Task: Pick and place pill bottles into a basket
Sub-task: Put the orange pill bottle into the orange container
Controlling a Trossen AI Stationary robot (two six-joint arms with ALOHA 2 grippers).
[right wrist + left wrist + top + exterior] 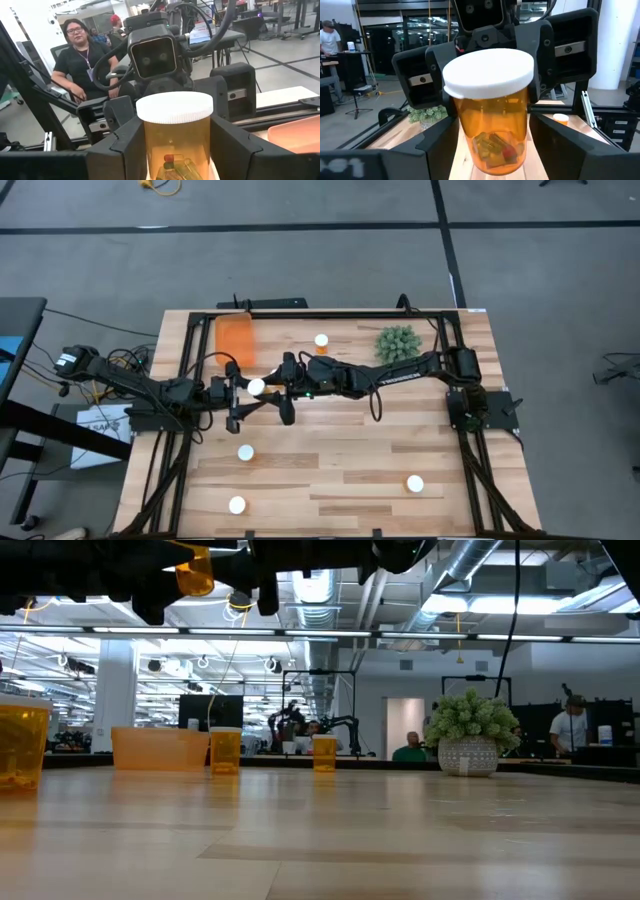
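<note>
Pale wooden slat tabletop (350, 465), open workshop behind, people seated and standing well beyond the table.

Item in hand: one small translucent orange pill bottle with a round white cap (257, 387), a few capsules seen at its bottom. It is held clear of the wood, at the top edge of the low view, left of centre. In the high view it sits just left of centre, below and slightly right of the rectangular bright orange plastic basket (237, 340).

Right gripper (272, 388): fingers closed on the bottle body below the cap.
Left gripper (246, 391): facing it from the frame's left, fingers spread a little wider than the bottle, one on each side. Contact cannot be confirmed.

Orientation: cap up, long axis vertical, cap face seen as a full disc from above.

Handling, judged: light, rigid, smooth-walled, so liable to slip or twist. It is best taken across the cylinder wall mid-body, under the cap lip.

Five more bottles are noted standing on the table: one (321, 340) right of the basket, one partly hidden under the grippers, three (245, 452) across the lower half.
</note>
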